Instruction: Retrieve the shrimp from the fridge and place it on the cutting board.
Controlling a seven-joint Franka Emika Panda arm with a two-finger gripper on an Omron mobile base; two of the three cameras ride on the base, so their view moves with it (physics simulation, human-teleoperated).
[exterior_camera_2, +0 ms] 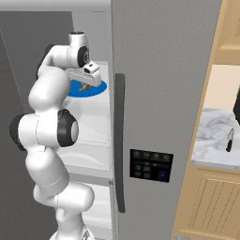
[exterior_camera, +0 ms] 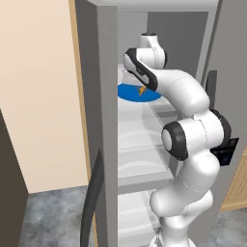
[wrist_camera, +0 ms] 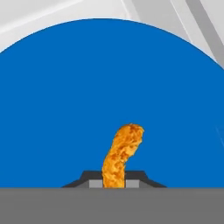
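Orange shrimp [wrist_camera: 121, 157]: we find it on the round blue plate [wrist_camera: 65, 109], its lower end pinched between the fingertips, its upper end curling free over the blue
Blue plate: we see it on an upper pale shelf [exterior_camera: 140, 126] of the fridge [exterior_camera_2: 159, 93]; we judge the dish keeps the tiny piece reachable from above
Gripper [wrist_camera: 114, 183]: we read it as closed narrow on the shrimp; the hand reaches down over the plate
Cutting board: not yet reached
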